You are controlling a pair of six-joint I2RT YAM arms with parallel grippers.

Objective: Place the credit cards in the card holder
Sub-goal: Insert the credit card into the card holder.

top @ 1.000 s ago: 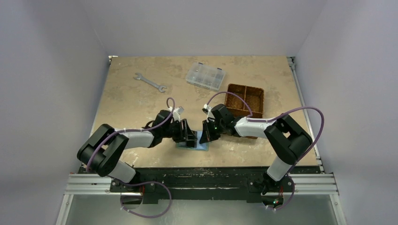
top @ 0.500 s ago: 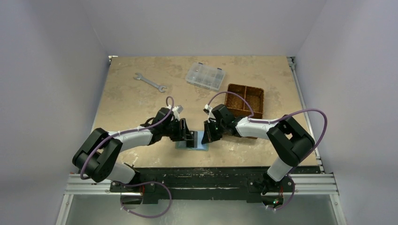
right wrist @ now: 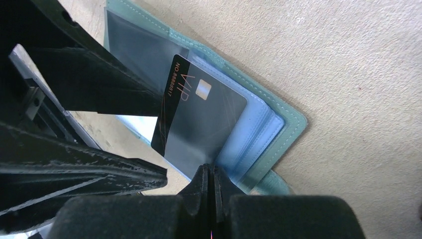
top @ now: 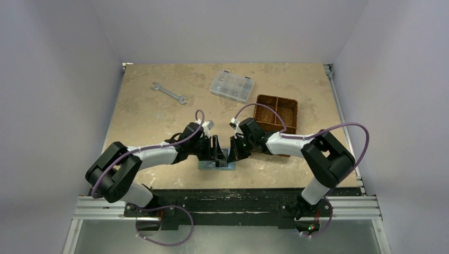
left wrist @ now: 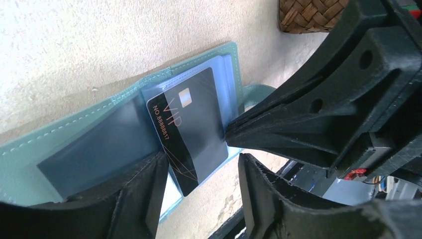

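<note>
Black, the credit card lies across the open card holder on the worktop, between the fingers of the released left pincer. Clenched right pincer touches its edge; insertion seems underway, wanting a straight push into a pocket.

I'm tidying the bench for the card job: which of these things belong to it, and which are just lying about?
In the job:
black VIP card, touched by the closed right gripper
card holder, lying open

Lying about:
wrench
clear compartment box
woven basket
</note>
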